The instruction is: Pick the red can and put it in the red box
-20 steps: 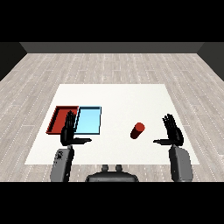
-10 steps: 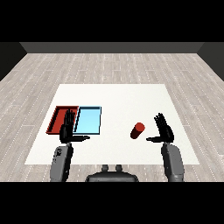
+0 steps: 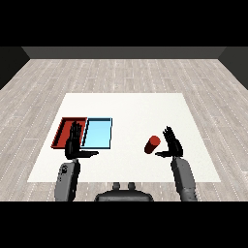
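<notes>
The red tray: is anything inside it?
The red tray shows only its bare floor. The left hand covers its near right corner, so that part is hidden. The red can stands apart on the table.

Flat white rectangular table top (image 3: 126, 104): fills middle of view, long edges running left to right.
Shallow light blue rectangular tray (image 3: 98, 132): lies flat on table's left part, nothing inside it, dark thin rim.
Pale grey wood-plank floor (image 3: 121, 72): surrounds table on all sides, planks running left to right.
Dark wall strip (image 3: 124, 52): behind floor's far edge.
</notes>
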`<state>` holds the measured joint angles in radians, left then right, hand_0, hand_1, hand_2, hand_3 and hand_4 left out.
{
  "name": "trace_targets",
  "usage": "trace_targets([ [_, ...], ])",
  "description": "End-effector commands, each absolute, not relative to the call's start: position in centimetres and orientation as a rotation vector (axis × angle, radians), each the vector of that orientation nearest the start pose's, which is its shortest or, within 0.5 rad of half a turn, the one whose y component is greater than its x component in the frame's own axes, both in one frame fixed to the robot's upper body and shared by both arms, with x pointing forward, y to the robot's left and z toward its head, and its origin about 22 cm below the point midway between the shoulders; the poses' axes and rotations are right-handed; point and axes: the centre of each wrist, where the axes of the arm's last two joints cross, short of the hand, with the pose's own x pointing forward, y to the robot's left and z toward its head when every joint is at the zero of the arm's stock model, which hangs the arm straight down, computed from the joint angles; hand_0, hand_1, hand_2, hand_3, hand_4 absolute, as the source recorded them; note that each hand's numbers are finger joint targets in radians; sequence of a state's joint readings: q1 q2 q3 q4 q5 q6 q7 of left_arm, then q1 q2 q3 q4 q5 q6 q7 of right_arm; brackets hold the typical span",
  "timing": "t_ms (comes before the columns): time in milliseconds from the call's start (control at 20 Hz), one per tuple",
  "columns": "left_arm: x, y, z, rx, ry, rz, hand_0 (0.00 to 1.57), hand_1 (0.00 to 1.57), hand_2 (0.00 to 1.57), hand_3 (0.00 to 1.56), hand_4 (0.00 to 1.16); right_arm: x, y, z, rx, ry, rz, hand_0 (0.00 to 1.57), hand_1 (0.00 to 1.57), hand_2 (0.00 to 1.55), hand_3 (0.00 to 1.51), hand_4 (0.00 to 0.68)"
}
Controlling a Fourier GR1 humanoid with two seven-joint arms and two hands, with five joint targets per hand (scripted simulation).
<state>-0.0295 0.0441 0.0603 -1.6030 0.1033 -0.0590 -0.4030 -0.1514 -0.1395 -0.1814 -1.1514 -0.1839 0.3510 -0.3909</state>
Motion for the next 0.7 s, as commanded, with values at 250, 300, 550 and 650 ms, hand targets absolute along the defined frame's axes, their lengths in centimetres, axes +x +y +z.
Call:
trace_targets([
  [250, 23.9, 23.9, 3.1, -0.069, -2.037, 0.065, 0.00, 0.00, 0.00, 0.00, 0.00, 27.4, -28.9, -8.0, 0.265, -1.672, -0.010, 0.00, 0.00, 0.00, 0.00, 0.000],
  [300, 24.7, 26.0, 1.6, -0.036, -2.034, 0.052, 0.00, 0.00, 0.00, 0.00, 0.00, 28.9, -29.7, -5.2, 0.294, -1.679, -0.015, 0.00, 0.00, 0.00, 0.00, 0.000],
  [550, 25.4, 24.4, 1.6, -0.043, -2.047, 0.056, 0.00, 0.00, 0.00, 0.00, 0.00, 27.4, -29.4, -6.5, 0.299, -1.666, -0.023, 0.00, 0.00, 0.00, 0.00, 0.000],
  [650, 24.7, 23.9, 1.5, -0.061, -2.029, 0.043, 0.00, 0.00, 0.00, 0.00, 0.00, 28.4, -27.7, -7.5, 0.314, -1.653, -0.034, 0.00, 0.00, 0.00, 0.00, 0.000],
])
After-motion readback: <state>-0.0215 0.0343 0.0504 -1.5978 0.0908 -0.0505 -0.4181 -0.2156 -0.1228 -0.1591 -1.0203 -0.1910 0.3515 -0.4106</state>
